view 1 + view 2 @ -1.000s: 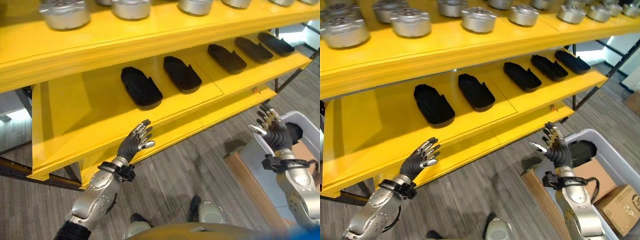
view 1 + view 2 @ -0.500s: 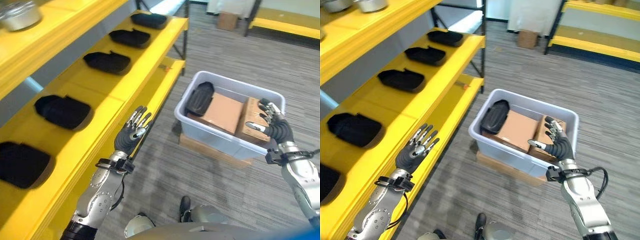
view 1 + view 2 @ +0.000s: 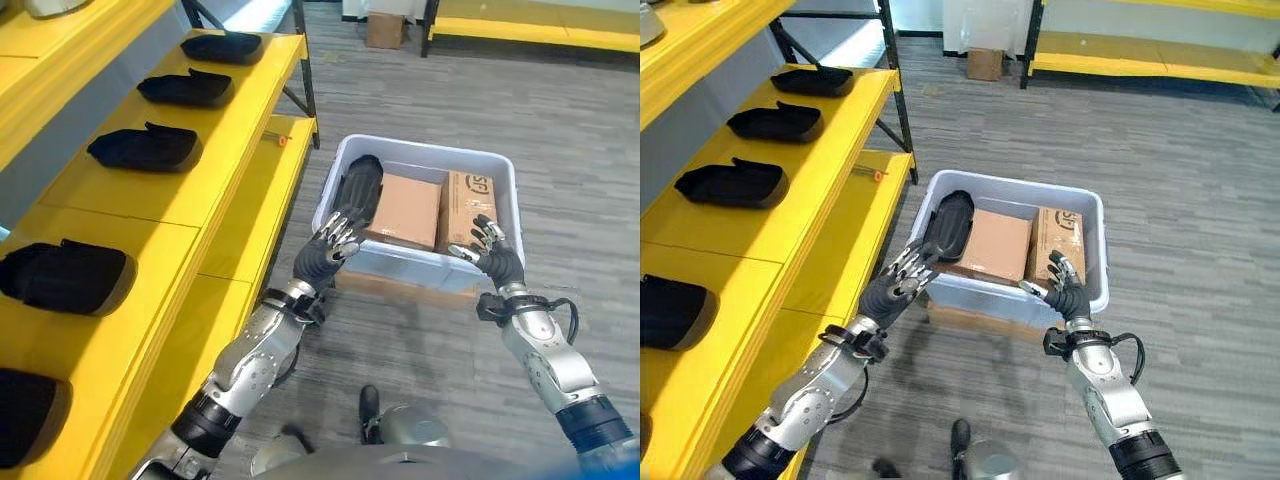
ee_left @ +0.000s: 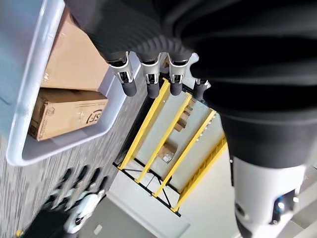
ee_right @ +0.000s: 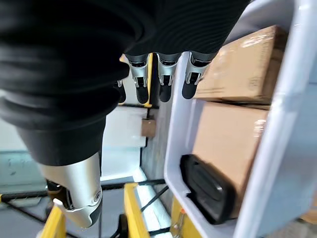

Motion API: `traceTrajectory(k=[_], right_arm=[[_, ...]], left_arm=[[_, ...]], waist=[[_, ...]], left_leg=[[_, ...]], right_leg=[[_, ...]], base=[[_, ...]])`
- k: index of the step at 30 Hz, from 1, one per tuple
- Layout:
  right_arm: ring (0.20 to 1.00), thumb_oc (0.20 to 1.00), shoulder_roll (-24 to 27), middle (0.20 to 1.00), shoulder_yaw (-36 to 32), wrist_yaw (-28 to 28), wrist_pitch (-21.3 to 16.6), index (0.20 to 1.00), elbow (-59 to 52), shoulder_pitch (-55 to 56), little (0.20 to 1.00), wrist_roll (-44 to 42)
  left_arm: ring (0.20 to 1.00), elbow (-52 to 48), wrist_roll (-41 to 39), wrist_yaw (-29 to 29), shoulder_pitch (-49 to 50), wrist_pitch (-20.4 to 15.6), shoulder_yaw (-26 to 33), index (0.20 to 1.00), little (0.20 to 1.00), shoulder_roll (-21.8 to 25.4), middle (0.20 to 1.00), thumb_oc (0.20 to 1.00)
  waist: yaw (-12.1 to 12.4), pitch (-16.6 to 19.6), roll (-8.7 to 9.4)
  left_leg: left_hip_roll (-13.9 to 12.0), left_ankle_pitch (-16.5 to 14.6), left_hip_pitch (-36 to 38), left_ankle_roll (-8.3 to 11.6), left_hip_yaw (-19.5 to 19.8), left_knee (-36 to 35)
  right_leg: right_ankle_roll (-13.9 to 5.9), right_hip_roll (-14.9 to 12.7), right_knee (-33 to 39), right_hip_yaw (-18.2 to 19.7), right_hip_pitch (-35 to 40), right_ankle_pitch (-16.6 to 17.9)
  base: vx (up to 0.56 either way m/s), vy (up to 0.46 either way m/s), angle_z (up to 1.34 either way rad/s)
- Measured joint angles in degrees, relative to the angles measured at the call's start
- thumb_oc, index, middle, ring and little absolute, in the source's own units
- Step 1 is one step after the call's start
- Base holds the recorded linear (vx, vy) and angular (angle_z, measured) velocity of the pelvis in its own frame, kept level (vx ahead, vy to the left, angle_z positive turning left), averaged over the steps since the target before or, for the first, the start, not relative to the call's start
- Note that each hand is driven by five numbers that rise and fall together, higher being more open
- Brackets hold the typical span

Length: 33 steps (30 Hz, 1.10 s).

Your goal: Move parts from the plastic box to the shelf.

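A: How's the light?

B: Bright and even from overhead. The yellow shelf point(image 3: 215, 150) shines, with a pale band of glare on the floor point(image 3: 855, 42) at its far end.

A: Shadows?

B: Soft ones. The black parts point(image 3: 142, 148) are so dark their detail is lost, and there's a dim patch under the plastic box point(image 3: 497, 165).

A: Sharp?

B: The head views, yes. In the wrist views the dark cover of each robot hand point(image 4: 148, 29) is blurred, and the box rim point(image 5: 285, 124) looks washed out.
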State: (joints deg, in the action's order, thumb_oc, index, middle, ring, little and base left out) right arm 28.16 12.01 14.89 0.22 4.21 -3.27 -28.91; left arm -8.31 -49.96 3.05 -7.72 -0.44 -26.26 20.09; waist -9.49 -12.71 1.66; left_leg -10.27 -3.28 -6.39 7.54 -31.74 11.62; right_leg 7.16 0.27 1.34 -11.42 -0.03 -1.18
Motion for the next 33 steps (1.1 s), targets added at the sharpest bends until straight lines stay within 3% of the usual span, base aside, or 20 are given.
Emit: traceTrajectory(k=[3,5,6,9,11,14,15,16,17,18,19,21,23,24,25,27,28,29,30,33], right_arm=[[1.0,1.0,-2.38,1.0,2.3,0.19,0.53,1.0,2.74,-2.12,1.0,0.06],[1.0,1.0,2.29,1.0,4.92,-1.61,0.66,1.0,-2.77,-3.6,1.0,0.56],[1.0,1.0,1.0,1.0,5.38,-1.82,0.9,1.0,-2.35,-3.64,1.0,0.99],[1.0,1.0,-1.55,1.0,6.63,-0.72,1.07,1.0,0.05,0.05,1.0,0.91],[1.0,1.0,-6.55,1.0,6.49,0.4,0.97,1.0,0.75,0.0,1.0,1.03],[1.0,1.0,-9.72,1.0,6.21,1.45,1.61,1.0,1.25,1.95,1.0,1.17],[1.0,1.0,-9.58,1.0,6.21,1.67,2.05,1.0,1.26,1.93,1.0,1.17],[1.0,1.0,-9.7,1.0,6.53,0.77,2.64,1.0,1.5,1.39,1.0,1.16],[1.0,1.0,-6.41,1.0,4.15,0.56,3.18,1.0,1.56,1.43,1.0,1.15],[1.0,1.0,-5.0,1.0,3.78,0.24,3.19,1.0,4.12,-0.44,1.0,1.15],[1.0,1.0,-2.11,1.0,4.58,-0.68,4.66,1.0,5.76,-2.92,1.0,1.05],[1.0,1.0,-1.37,1.0,4.92,-1.19,5.02,1.0,5.47,-4.15,1.0,1.07],[1.0,1.0,-0.13,1.0,8.0,-2.25,5.02,1.0,4.4,-5.75,1.0,1.03],[1.0,1.0,-1.11,1.0,8.07,-2.2,4.8,1.0,3.88,-6.64,1.0,1.03],[1.0,1.0,-2.2,1.0,7.83,-2.06,4.74,1.0,4.14,-7.56,1.0,1.02],[1.0,1.0,-3.54,1.0,8.93,-2.18,3.79,1.0,5.72,-10.06,1.0,1.03],[1.0,1.0,-2.3,1.0,8.62,-2.22,3.57,1.0,5.22,-11.16,1.0,1.07],[1.0,1.0,-3.71,1.0,8.36,-2.15,2.94,1.0,3.44,-11.85,1.0,1.09],[1.0,1.0,-5.05,1.0,8.81,-2.42,2.79,1.0,2.39,-11.11,1.0,1.34],[1.0,1.0,-5.91,1.0,9.01,-2.79,3.07,1.0,2.45,-8.54,1.0,3.4]], left_arm=[[1.0,2.96,3.58,2.0,3.29,-0.45,0.1,1.0,1.0,-0.16,1.0,1.0],[1.0,2.22,7.18,2.58,7.45,-0.92,1.26,1.0,1.0,-0.02,1.0,1.0],[1.0,3.24,9.06,3.0,7.34,-1.08,2.32,1.0,1.0,1.26,1.0,1.0],[1.0,4.75,10.75,2.73,7.58,-1.3,1.6,1.0,1.0,2.43,1.0,1.0],[1.0,5.75,11.17,1.0,7.21,-0.89,1.65,1.0,1.0,2.27,1.0,1.0],[1.0,5.56,11.36,-0.16,7.27,-0.33,1.64,1.0,1.0,3.13,1.0,1.0],[1.0,5.32,11.39,-0.12,7.56,-0.01,1.98,1.0,1.0,3.39,1.0,1.0],[1.0,2.93,11.38,-0.08,11.87,-0.32,3.86,1.0,1.0,4.91,1.0,1.0],[1.0,4.74,11.39,0.89,14.54,0.21,4.26,1.0,1.0,1.01,1.0,1.0],[1.0,5.02,11.21,1.93,17.05,-0.51,4.02,1.0,1.0,-0.45,1.0,1.0],[1.0,4.15,11.18,3.36,18.06,-0.49,3.6,1.0,1.0,-0.13,1.0,1.0],[1.0,5.36,11.18,4.45,15.57,-0.69,3.64,1.0,1.0,-0.07,1.0,1.0],[1.0,7.06,11.14,4.95,10.84,-2.32,4.76,1.0,1.0,0.96,1.0,1.0],[1.0,7.79,11.16,5.32,7.83,-2.53,5.41,1.0,1.0,0.89,1.0,1.0],[1.0,7.77,11.13,5.75,5.07,-2.31,5.43,1.0,1.0,0.83,1.0,1.0],[1.0,5.31,11.13,5.77,5.42,-2.22,6.3,1.0,1.0,1.67,1.0,1.0],[1.0,4.27,11.1,5.93,7.25,-2.19,6.97,1.0,1.0,-0.78,1.0,1.0],[1.0,2.94,11.11,5.9,8.22,-2.15,7.25,1.0,1.0,0.2,1.0,1.0],[1.0,3.46,11.1,5.97,8.3,-1.71,7.87,1.0,1.0,2.08,1.0,1.0],[1.0,3.28,10.96,6.05,12.06,-1.39,8.23,1.0,1.0,3.02,1.0,1.0]], waist=[[4.48,-3.01,-0.65],[5.06,-0.5,-5.35],[6.16,-1.45,-3.04],[5.82,-0.54,1.37],[6.26,-0.65,-0.36],[7.38,0.37,-2.67],[7.33,0.4,-2.71],[7.36,0.44,-1.42],[6.92,-1.05,-5.04],[6.5,-1.18,-5.31],[7.03,-1.28,-3.3],[7.79,-1.86,-1.44],[7.73,-1.12,0.2],[8.34,-1.04,1.07],[8.41,-1.12,1.67],[9.0,-1.76,2.5],[9.03,-2.34,-5.0],[9.04,-2.35,-5.13],[8.48,-2.49,-3.0],[8.59,-2.91,-0.27]], left_leg=[[-3.06,6.09,-9.92,1.03,4.46,-1.08],[-5.71,-1.1,-1.98,0.81,2.33,-1.62],[-2.77,4.73,2.37,-3.56,-0.21,-6.56],[1.4,5.56,4.59,-6.25,1.92,-9.58],[1.4,5.71,6.69,-5.78,3.76,-11.85],[-3.22,6.44,7.41,-1.57,5.2,-11.04],[-5.58,7.4,7.55,0.16,5.92,-11.07],[-10.94,8.36,7.77,3.44,5.53,-8.38],[-17.27,10.0,8.22,0.96,4.31,-5.52],[-19.73,13.0,7.57,-3.81,2.53,-2.33],[-22.43,19.48,8.59,-7.38,0.64,-1.44],[-26.16,30.43,7.14,-5.49,1.87,0.17],[-23.46,28.39,3.39,-3.91,3.31,5.31],[-22.26,22.61,0.31,-3.39,4.03,12.14],[-17.81,9.71,-4.74,-2.56,3.54,22.25],[-4.37,-1.09,-6.84,-6.95,-2.67,23.43],[-4.43,2.65,-6.59,-11.43,-1.6,15.85],[-5.18,-0.27,-5.11,-12.71,-2.37,14.63],[-5.49,-1.15,-6.37,-10.58,-2.35,17.69],[-4.68,-1.35,-1.1,-5.73,1.19,5.18]], right_leg=[[-2.44,-3.36,-3.04,2.94,0.27,-1.34],[-6.23,-5.33,-2.83,-1.89,0.0,-2.49],[-8.94,-9.86,-10.03,-7.43,-1.21,-4.61],[-13.34,-14.21,-5.54,-8.51,3.6,-3.25],[-21.63,-25.02,-0.66,-6.37,4.34,1.95],[-21.97,-34.03,-0.87,-4.05,-2.21,7.7],[-21.84,-32.58,-1.75,-3.99,-3.78,7.89],[-21.62,-25.69,-12.17,-7.93,-7.69,4.9],[-17.47,-20.6,-20.64,-7.96,-11.42,-0.9],[-16.27,-20.5,-28.83,-7.83,-14.76,-5.87],[-9.53,-19.83,-42.28,-7.41,-20.17,-14.62],[-5.4,-15.54,-42.57,-11.04,-16.95,-19.31],[-1.05,-9.02,-33.65,-16.0,-10.18,-18.96],[0.76,-6.6,-27.54,-17.57,-6.79,-18.14],[0.54,-3.16,-16.94,-18.98,-1.25,-14.32],[-4.91,-1.11,-11.4,-19.27,4.85,-12.04],[-8.25,0.35,-28.54,-16.9,-3.02,-12.19],[-4.64,-2.92,-32.06,-12.1,-9.13,-17.86],[-2.32,-6.07,-26.32,-11.25,-9.6,-13.54],[-4.18,-2.38,-15.63,-11.58,-2.2,-10.05]], base=[[0.07,0.145,-1.06],[0.08,-0.022,-2.44],[0.06,-0.164,-2.2],[0.08,-0.322,-0.01],[0.2,-0.58,0.58],[0.27,-0.829,0.27],[0.28,-0.908,0.04],[0.38,-1.09,-0.23],[0.35,-0.933,-0.66],[0.32,-0.898,-0.8],[0.21,-0.634,-0.83],[0.23,-0.629,-0.22],[0.23,-0.598,0.46],[0.23,-0.48,0.79],[0.23,-0.34,0.86],[0.23,-0.215,0.66],[0.2,-0.056,-0.1],[0.17,0.063,-0.27],[0.17,0.132,-0.16],[0.12,0.177,-0.23]])
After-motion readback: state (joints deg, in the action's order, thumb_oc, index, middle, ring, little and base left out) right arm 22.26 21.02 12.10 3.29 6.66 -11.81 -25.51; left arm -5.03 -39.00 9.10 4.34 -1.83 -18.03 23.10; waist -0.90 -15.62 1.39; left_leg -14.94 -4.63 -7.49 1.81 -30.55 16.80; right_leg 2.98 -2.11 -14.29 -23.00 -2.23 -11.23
